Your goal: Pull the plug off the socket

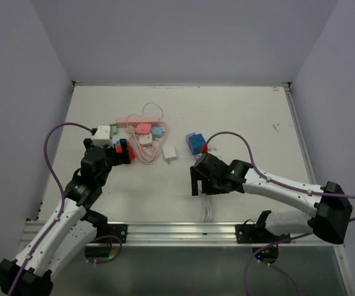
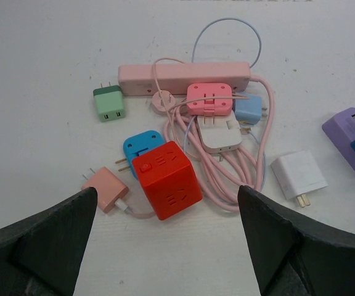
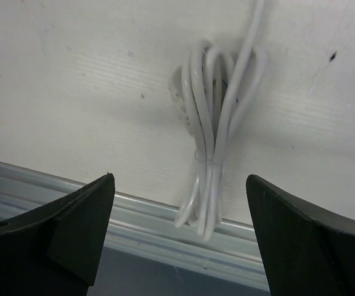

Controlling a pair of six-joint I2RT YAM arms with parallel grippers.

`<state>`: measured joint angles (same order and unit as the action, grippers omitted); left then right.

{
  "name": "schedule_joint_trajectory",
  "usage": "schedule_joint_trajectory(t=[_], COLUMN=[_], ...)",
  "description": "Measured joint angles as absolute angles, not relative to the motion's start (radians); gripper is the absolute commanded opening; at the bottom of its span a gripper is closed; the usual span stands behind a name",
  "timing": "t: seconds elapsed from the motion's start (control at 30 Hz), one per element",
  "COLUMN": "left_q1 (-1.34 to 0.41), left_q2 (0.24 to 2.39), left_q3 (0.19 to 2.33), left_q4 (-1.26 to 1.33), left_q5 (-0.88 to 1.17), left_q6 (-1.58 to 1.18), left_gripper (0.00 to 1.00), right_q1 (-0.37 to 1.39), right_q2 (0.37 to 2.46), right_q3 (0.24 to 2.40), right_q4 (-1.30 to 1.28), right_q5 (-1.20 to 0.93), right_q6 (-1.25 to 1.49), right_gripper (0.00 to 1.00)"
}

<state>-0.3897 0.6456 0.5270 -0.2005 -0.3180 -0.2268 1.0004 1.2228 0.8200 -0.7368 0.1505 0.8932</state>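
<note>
The right gripper (image 3: 180, 185), fingers spread wide and holding nothing, hangs over a bundled white cord (image 3: 211, 123) lying on the table (image 1: 245, 117) at its near edge. The cord's loop ends reach over the metal rail (image 3: 146, 213), well apart from the purple socket strip (image 1: 191, 135) and the blue cube (image 1: 196, 145) on it; the cord's plug end cannot be made out clearly. The left gripper (image 2: 167, 203), likewise spread and empty, hovers above a red cube (image 2: 167, 179) among pink leads, small chargers and a pink strip (image 2: 183, 75) on the table's left.
</note>
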Motion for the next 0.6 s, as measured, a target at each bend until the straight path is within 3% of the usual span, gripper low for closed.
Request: schedule_joint_trajectory(t=[0.07,0.33,0.6], left_q1=[-0.392,-0.395,-0.396], left_q2=[0.645,0.643,0.643], left_q3=[0.527,0.527,0.527], left_q4=[-0.2,-0.2,-0.199], left_q5=[-0.317,-0.311,-0.293], left_q6=[-0.227,-0.227,-0.227], left_gripper=[1.0,1.0,1.0], right_q1=[1.0,0.94,0.742], right_q2=[1.257,1.469,1.684], right_q3=[0.904,1.229,1.444], right_q4=[-0.761,-0.846,-0.832], right_q5=[0.208,0.406,0.401], right_q6=[0.862,0.616,0.392], right_gripper=[0.99,0.99,0.99])
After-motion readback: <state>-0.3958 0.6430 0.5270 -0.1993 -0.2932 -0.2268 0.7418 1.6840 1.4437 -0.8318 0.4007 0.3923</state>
